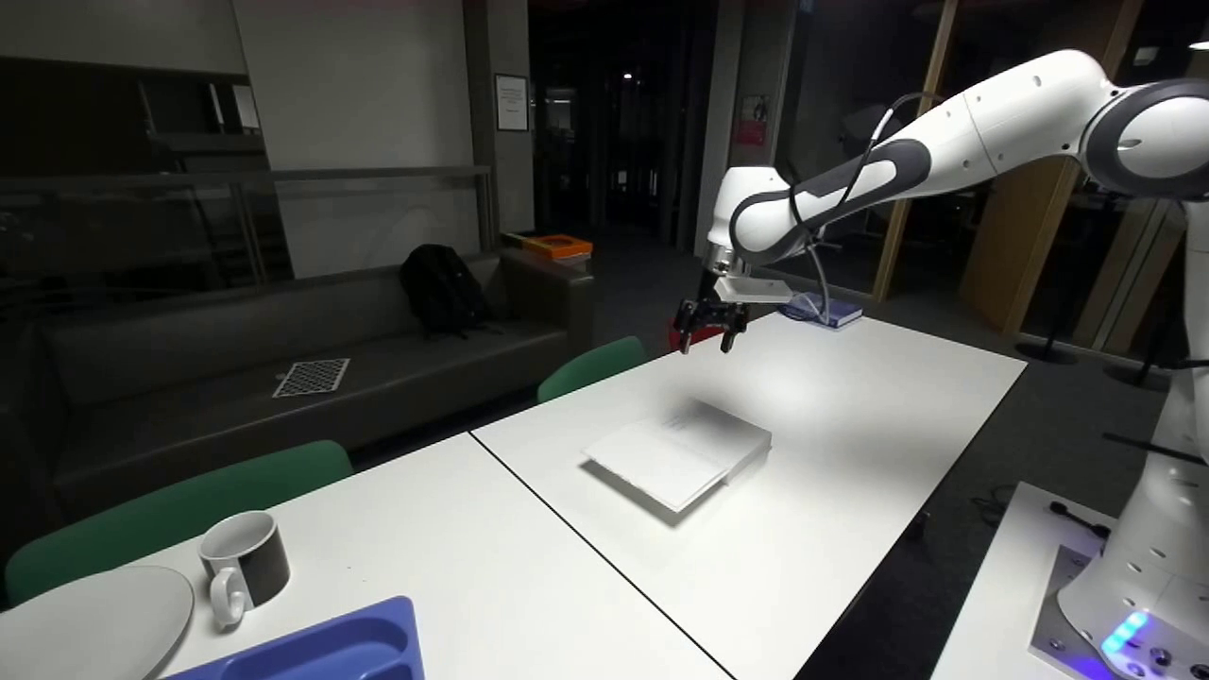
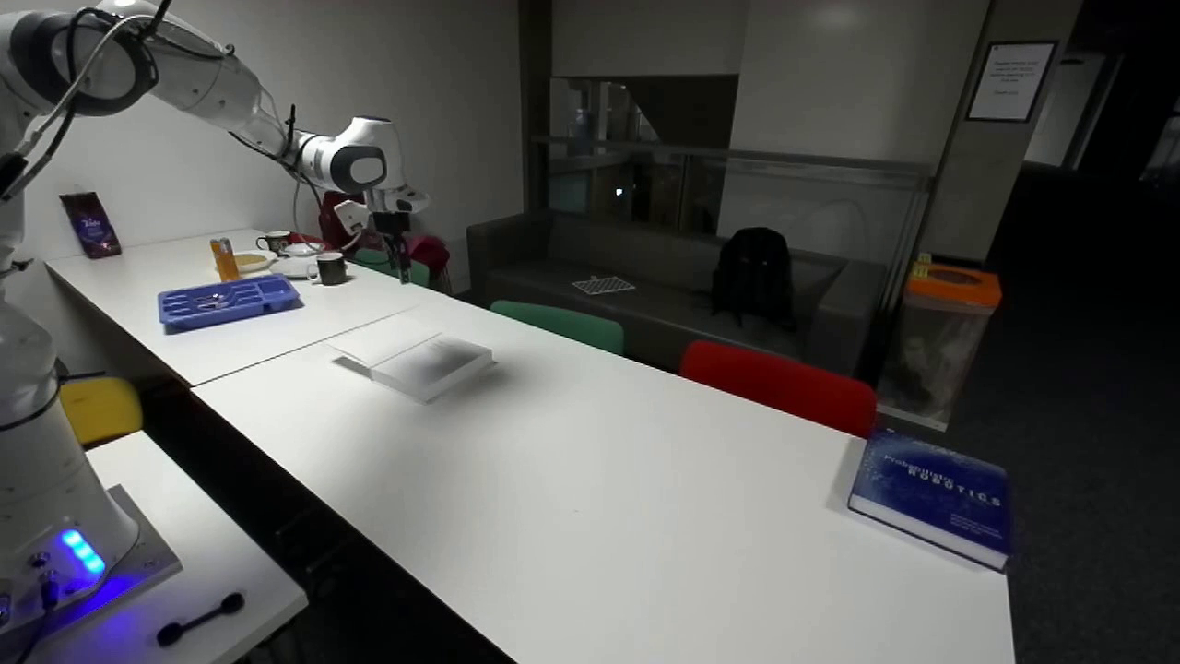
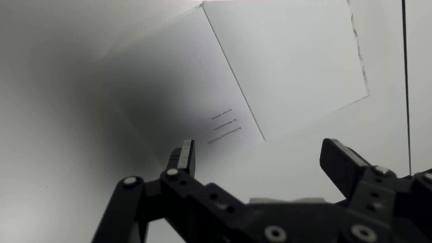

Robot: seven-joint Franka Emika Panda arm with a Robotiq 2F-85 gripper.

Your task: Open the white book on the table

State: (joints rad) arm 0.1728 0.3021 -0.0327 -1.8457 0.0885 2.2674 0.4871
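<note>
A: Location of the white book point(image 1: 680, 458)?

B: In an exterior view it lies open on the bench point(image 1: 888, 406), just beside the seam point(image 1: 604, 557). The free edge of the open cover point(image 1: 652, 463) stands off the surface, with shadow beneath.

A: Condition of the claw point(image 1: 706, 347)?

B: Spread wide, holding nothing, above and apart from the book.

A: Hazard noted?

B: In my judgement the opening is done, but that raised cover could fall shut. Cause: its own springiness, or the claw clipping the edge as it departs.

A: Neighbouring objects?

B: In an exterior view, the page block point(image 2: 433, 367) shows thick beside the thin cover, which would account for the lift. The blue tray point(image 2: 230, 300) and blue book point(image 2: 931, 498) sit well apart from it. Low risk, unless the claw swings wide and low.

A: Wrist view?

B: 2 fingers point(image 3: 339, 167) stand far apart, bench surface showing between them. 3 printed lines point(image 3: 224, 125) mark the exposed page point(image 3: 182, 81); not legible. The finger at the left of that view lies close by the page corner; clearance cannot be told from there.

A: Consequence?

B: A descent here could crease the page or shove the book along. Cause: misjudged height. Recommend lifting straight up before sideways travel.
</note>
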